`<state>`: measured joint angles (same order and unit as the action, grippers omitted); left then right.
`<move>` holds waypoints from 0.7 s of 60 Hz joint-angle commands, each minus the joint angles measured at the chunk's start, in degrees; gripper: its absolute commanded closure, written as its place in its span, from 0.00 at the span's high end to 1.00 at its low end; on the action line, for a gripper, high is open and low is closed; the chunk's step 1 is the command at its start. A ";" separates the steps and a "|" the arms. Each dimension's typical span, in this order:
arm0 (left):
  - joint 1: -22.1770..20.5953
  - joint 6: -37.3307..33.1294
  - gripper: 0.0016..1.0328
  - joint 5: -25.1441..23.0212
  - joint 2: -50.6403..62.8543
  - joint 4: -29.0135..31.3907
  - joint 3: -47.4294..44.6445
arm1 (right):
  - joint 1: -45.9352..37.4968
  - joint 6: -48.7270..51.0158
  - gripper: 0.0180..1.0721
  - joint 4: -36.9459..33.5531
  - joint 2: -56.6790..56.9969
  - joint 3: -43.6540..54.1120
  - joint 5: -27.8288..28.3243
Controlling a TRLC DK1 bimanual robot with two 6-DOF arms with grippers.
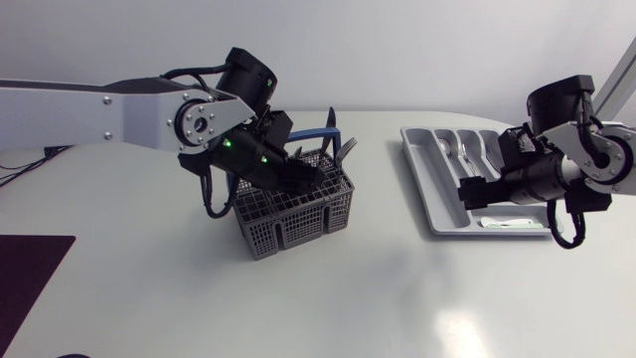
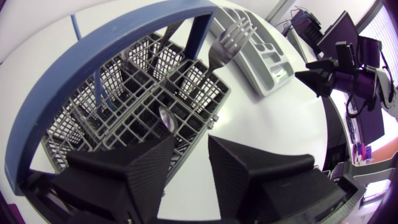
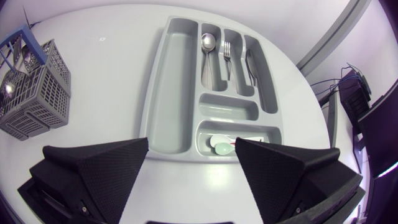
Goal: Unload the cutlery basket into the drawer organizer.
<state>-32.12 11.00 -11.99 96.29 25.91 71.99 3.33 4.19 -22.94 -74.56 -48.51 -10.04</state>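
Note:
The grey cutlery basket (image 1: 293, 209) with its blue handle (image 1: 323, 135) stands mid-table. A fork (image 1: 346, 149) sticks up from its far corner. My left gripper (image 1: 303, 177) is down at the basket's top. In the left wrist view its fingers (image 2: 149, 171) stand a narrow gap apart, with nothing seen between them. A spoon's bowl (image 2: 166, 116) sits in a compartment just ahead of them, and the fork (image 2: 230, 40) stands farther on. My right gripper (image 3: 193, 155) hangs wide open and empty above the near end of the grey drawer organizer (image 3: 171, 93).
The organizer (image 1: 425, 189) holds a spoon (image 3: 208, 42), a fork (image 3: 227, 50) and a knife (image 3: 249, 59) in its narrow slots. A small white and green piece (image 3: 221, 146) lies in its end compartment. A dark mat (image 1: 25, 273) lies at the table's left front.

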 commanded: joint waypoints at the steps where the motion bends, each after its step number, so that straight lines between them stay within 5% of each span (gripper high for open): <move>1: 0.74 2.44 0.36 0.83 1.36 0.46 1.75 | 0.45 -1.64 0.95 -0.09 0.21 1.67 0.55; 42: 0.57 1.21 0.37 3.29 -2.69 -0.25 -1.15 | 0.71 -2.16 0.95 1.49 -0.49 3.78 2.13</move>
<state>-31.46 13.28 -8.32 96.71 25.71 72.12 3.70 2.96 -22.06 -74.59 -46.41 -8.69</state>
